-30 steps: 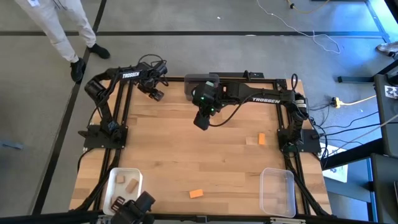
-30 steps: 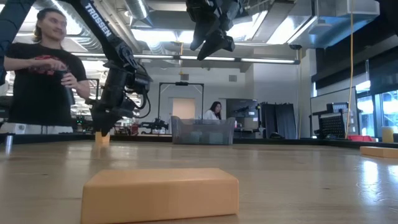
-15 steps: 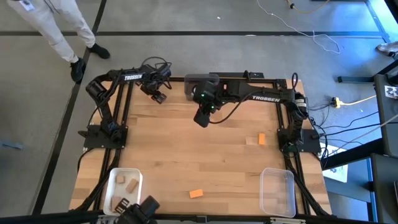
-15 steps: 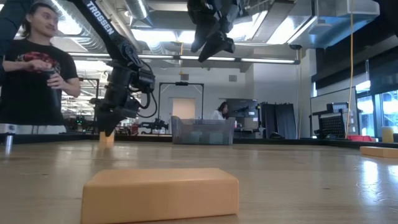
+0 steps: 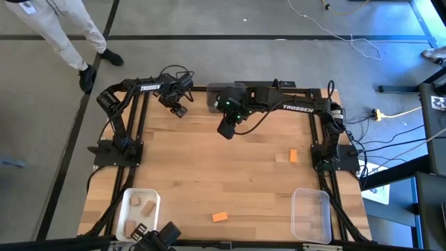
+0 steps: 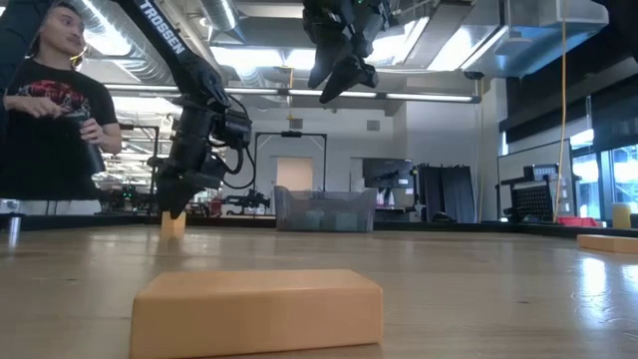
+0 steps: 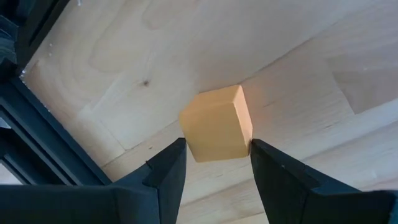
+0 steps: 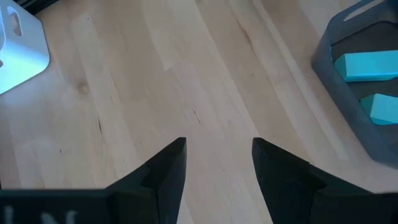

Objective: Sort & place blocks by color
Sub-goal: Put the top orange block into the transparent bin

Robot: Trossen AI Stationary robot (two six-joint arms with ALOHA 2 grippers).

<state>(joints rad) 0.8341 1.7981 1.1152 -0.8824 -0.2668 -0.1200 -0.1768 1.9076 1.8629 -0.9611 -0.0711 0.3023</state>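
**Sorting partly done, one orange block in hand**

An orange block [image 7: 216, 124] is gripped between the fingers of the left end effector [image 5: 178, 109], just above the tabletop [image 5: 230, 174]. The right end effector [image 5: 226, 130] is held open and empty, high up. Two teal blocks [image 8: 367, 65] are seen in the grey bin [image 8: 339, 59] ahead of it. Tan pieces lie in the white bin [image 5: 139, 211]; two orange blocks [image 5: 220, 217] are left loose.

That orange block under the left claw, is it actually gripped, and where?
Yes: the left gripper pinches the orange block by two opposite side faces. The right gripper holds nothing.
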